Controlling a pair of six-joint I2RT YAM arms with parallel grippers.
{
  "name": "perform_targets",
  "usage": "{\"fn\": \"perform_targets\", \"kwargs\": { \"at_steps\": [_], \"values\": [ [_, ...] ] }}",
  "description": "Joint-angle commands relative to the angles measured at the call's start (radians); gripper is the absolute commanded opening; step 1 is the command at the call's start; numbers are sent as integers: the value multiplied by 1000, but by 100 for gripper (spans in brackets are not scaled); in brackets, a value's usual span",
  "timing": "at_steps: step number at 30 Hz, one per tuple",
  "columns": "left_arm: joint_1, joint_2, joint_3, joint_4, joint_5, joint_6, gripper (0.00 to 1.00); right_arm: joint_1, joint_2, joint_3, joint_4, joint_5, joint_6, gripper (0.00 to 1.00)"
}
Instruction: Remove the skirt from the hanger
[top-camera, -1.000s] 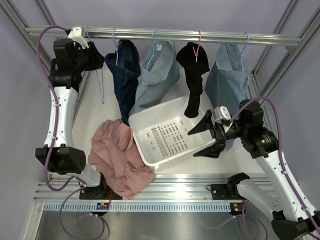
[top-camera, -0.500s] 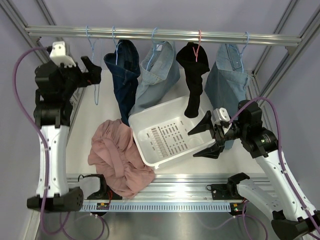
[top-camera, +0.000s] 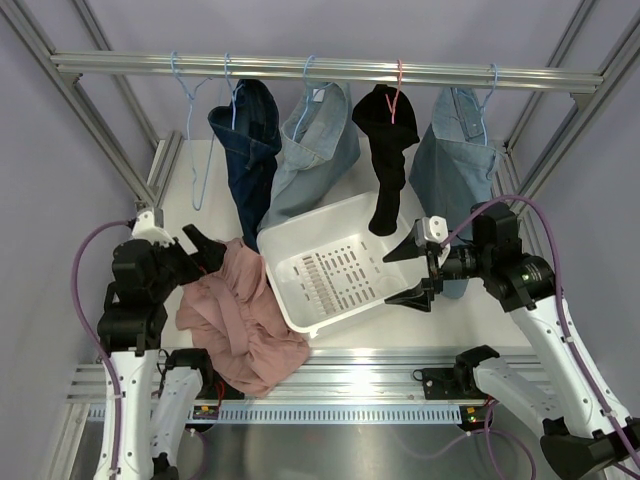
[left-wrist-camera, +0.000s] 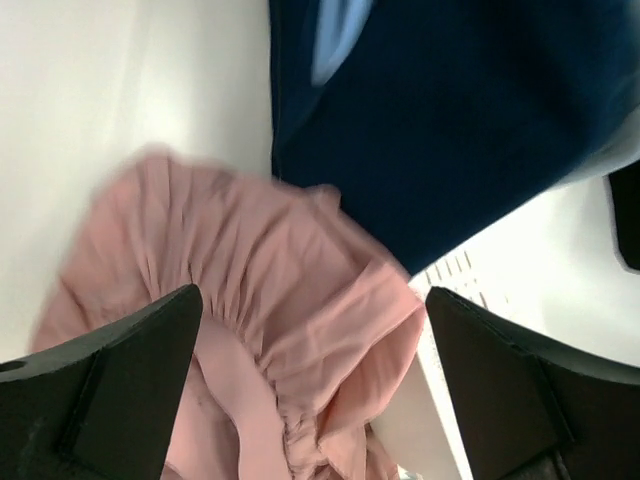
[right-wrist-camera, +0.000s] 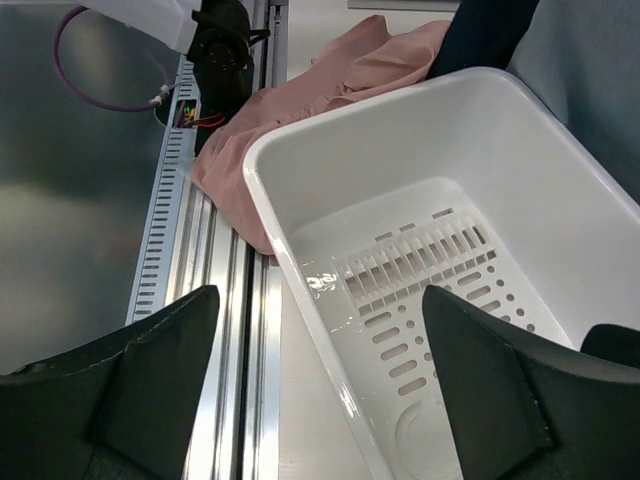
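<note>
Skirt (top-camera: 240, 320) lies crumpled at the counter's (top-camera: 172, 205) near left edge, against the basket (top-camera: 283, 297), its hanger (top-camera: 194, 150) bare on the rail (top-camera: 330, 69); the task looks done. Left end effector (top-camera: 208, 250) gapes empty above it, and right end effector (top-camera: 403, 276) hovers open by the basket's right rim, holding nothing

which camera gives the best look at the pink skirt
Top external: the whole crumpled pink fabric skirt shows, lying on the table beside the white plastic basket. Left wrist gives only a blurred close-up of part of it; right wrist catches just a strip beyond the basket's rim.
</note>
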Motion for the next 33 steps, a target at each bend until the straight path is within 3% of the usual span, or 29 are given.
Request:
{"fn": "perform_targets", "kwargs": {
  "at_steps": [1,7,12,17,20,23,25,27,33],
  "values": [
    [3,-36,-88,-63,29,-131,98,-24,-1,1,-11,32,-14,91],
    [2,-30,-223,-117,7,-204,98,-53,23,-1,-5,22,-5,91],
    [-8,-7,-335,-28,39,-277,98,-62,40,-2,-8,14,-6,91],
    [-55,56,-361,16,-65,-372,92,-77,42,-1,-14,-1,-8,91],
    [-93,86,-402,74,-74,-418,81,-83,40,1,-18,-6,-12,91],
    [-120,129,-427,117,-82,-440,62,-88,36,1,-20,-7,-12,92],
    [-120,136,-436,139,-83,-443,37,-91,34,1,-20,-7,-12,92],
    [-120,117,-428,133,-97,-441,3,-96,31,1,-20,-11,-12,92],
    [-121,-66,-294,4,-165,-330,0,-99,22,1,-18,-18,-9,92]
  ]
}}
